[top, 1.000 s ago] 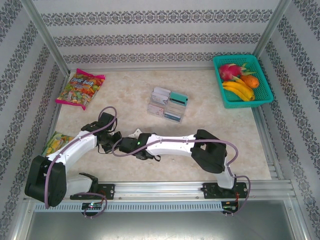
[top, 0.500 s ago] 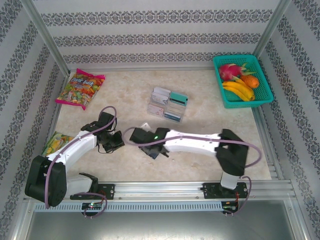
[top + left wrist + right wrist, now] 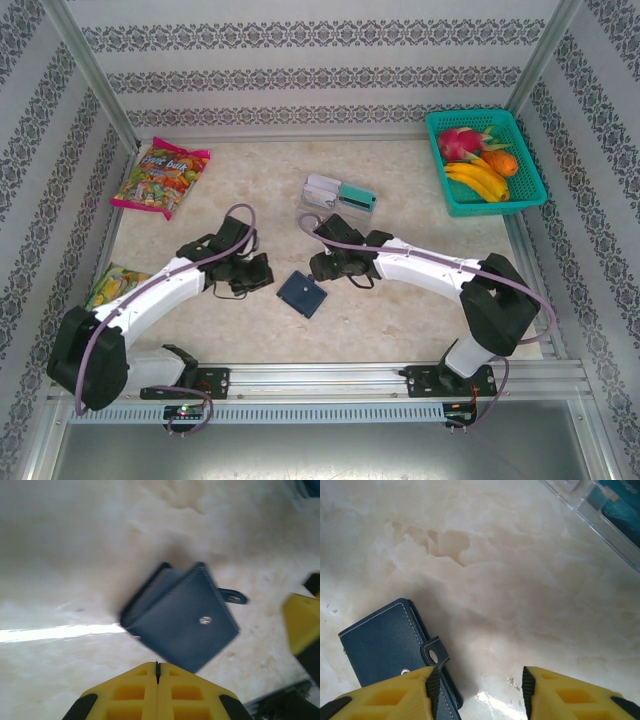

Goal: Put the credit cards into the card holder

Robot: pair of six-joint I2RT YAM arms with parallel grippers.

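While the card holder (image 3: 303,293) is lying shut on the table (image 3: 420,215), a little toward 6 o'clock from the table's middle, both arms are standing differently than a second ago; then the right one was reaching low over that spot and hiding it, and now the navy square is showing bare between them. At the table's 10 o'clock a candy bag (image 3: 160,178) is lying where it lay before. The left gripper (image 3: 262,275) is hanging at the holder's 9 o'clock, having moved up from nearer the left edge; in the left wrist view its yellow fingers (image 3: 135,692) are pressing together on nothing, with the card holder (image 3: 185,620) just ahead of them at 12 o'clock, snap upward. The right gripper (image 3: 318,266), earlier reaching far leftward, is now sitting at the holder's 1 o'clock; in the right wrist view its fingers (image 3: 395,692) are standing apart with bare table between them, and the card holder (image 3: 385,640) is lying at 8 o'clock, its tab (image 3: 435,652) beside the left finger. At the holder's 12 o'clock the clear tray (image 3: 306,203) is still carrying the credit cards (image 3: 357,197); the right arm is now covering its near half. At 2 o'clock a green basket (image 3: 530,190) is holding fruit, unmoved.
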